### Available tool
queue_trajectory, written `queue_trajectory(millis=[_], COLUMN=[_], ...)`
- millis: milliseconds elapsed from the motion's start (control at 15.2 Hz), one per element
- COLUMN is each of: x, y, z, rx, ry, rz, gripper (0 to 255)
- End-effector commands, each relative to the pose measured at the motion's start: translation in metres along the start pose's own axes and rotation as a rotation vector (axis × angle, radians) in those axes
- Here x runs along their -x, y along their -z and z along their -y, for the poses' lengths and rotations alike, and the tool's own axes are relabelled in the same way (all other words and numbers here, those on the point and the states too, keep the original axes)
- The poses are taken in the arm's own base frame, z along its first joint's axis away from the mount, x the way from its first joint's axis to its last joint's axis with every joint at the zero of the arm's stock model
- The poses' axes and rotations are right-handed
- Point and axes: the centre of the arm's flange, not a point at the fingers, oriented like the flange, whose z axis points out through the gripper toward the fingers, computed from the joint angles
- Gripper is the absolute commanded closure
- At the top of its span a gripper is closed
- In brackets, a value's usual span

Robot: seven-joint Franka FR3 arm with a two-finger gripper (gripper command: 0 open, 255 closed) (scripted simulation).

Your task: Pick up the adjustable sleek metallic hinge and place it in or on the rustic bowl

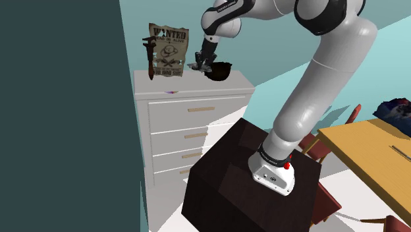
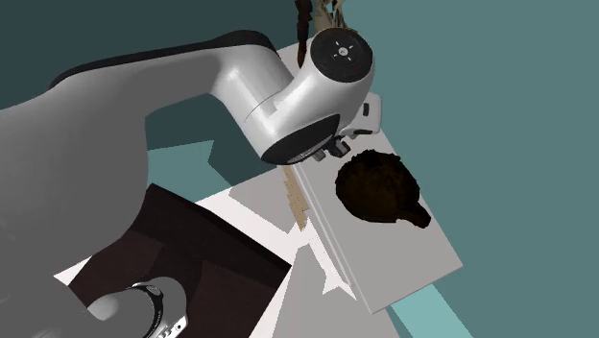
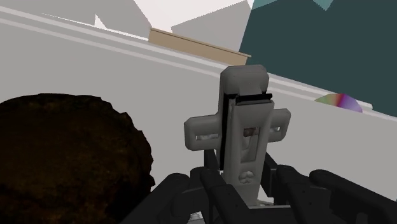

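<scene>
Gripping a pale grey hinge (image 3: 242, 127) between its two black fingers, the gripper (image 3: 238, 186) is closed on the lower end of the part. In the wrist view the hinge stands out straight ahead of the fingers, a narrow body with two short side tabs. It is just beside a dark brown, rough-surfaced bowl (image 3: 63, 159) and not inside it. Behind it lies the white top of a dresser (image 3: 95, 70), with a small rainbow-tinted disc (image 3: 340, 102) further off. Whether the hinge touches the dresser top cannot be told.

In the shoulder view, the white arm (image 1: 316, 79) rises from a dark box stand (image 1: 224, 178) and bends over to the dresser, which has four drawers with tan handles. The gripper hangs low at the bowl's rim, on the side towards that view's left. A "WANTED" poster (image 1: 168, 47) and a dark wrench (image 1: 149, 59) stand at the dresser's back, against a teal wall (image 1: 59, 112). A wooden table (image 1: 375, 148) sits at the shoulder view's right.

From above in the second exterior view, the arm's wrist covers the gripper, and the bowl sits on the dresser top just beside it.
</scene>
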Motion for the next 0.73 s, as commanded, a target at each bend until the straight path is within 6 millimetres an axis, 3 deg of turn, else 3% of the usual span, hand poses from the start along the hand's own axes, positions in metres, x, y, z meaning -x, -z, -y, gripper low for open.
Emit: queue_trajectory(millis=[0, 660], x=[-0.001, -0.006], y=[0.010, 0.062], z=[0.001, 0.006], rx=[0.000, 0.000], ry=[0.000, 0.000], rz=[0.000, 0.000], gripper=[255, 255])
